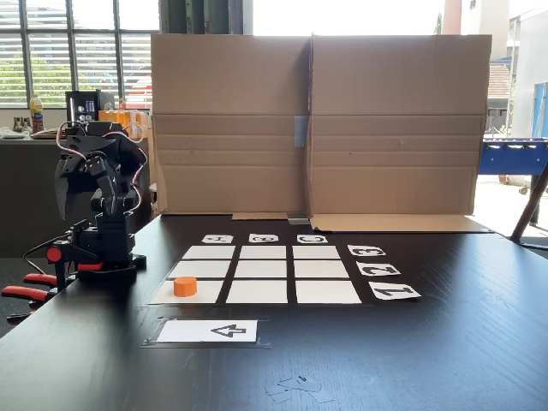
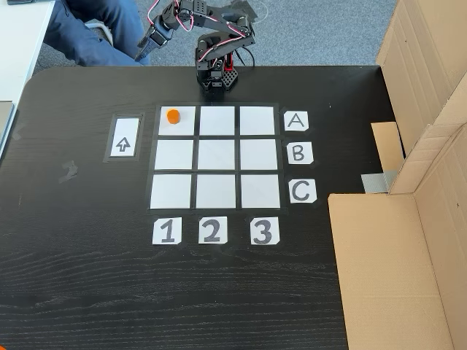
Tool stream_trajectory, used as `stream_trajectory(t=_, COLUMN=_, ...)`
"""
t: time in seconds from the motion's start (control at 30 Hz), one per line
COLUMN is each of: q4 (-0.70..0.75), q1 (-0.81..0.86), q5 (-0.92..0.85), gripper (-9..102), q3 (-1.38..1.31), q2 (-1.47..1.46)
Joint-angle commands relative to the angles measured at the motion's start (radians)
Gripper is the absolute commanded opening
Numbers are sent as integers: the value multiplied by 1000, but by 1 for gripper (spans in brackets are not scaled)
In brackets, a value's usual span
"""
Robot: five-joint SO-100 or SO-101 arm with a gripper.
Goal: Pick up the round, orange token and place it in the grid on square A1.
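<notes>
A big black table (image 2: 87,292) is filling the room in front of me, and a tall cardboard wall (image 1: 317,120) is standing along its far edge in a fixed view; in the other fixed view the same cardboard (image 2: 408,240) is lying along the right side. A person in blue trousers (image 2: 87,33) is sitting behind the table at the upper left of that view.

The black arm (image 1: 98,205) is standing folded on the left of the table, well apart from the token. Its gripper (image 2: 149,41) is pointing away over the table edge, and I cannot tell whether its fingers are released or clenched. Nothing is visible between them.

The grid (image 2: 215,157) is lying in the middle of the table, with letter cards A, B, C on its right and number cards 1, 2, 3 below it in the top-down fixed view. The arrow card (image 2: 124,137) is lying just left of the grid.

The token (image 2: 172,116) is resting on square A1 (image 2: 184,125), the corner cell in line with A and 1, close to that cell's upper left corner. In the low fixed view the token (image 1: 185,286) is sitting upright on the near left cell.
</notes>
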Motion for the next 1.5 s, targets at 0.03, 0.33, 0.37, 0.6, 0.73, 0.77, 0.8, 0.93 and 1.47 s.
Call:
stream_trajectory(t=0.03, q4=8, q1=49, q5=-21, gripper=31, q3=84, q2=74)
stream_trajectory(t=0.33, q4=11, q1=61, q5=-29, gripper=25, q3=258, q2=175)
stream_trajectory(t=0.37, q4=11, q1=64, q5=-29, gripper=24, q3=273, q2=186)
stream_trajectory(t=0.6, q4=12, q1=86, q5=-26, gripper=21, q3=345, q2=252)
stream_trajectory(t=0.73, q4=17, q1=100, q5=-25, gripper=17, q3=359, q2=278)
stream_trajectory(t=0.77, q4=17, q1=100, q5=-25, gripper=16, q3=362, q2=281)
stream_trajectory(t=0.8, q4=17, q1=100, q5=-23, gripper=16, q3=365, q2=284)
stream_trajectory(t=0.93, q4=17, q1=103, q5=-15, gripper=14, q3=371, q2=305)
stream_trajectory(t=1.47, q4=17, q1=107, q5=11, gripper=14, q3=393, q2=367)
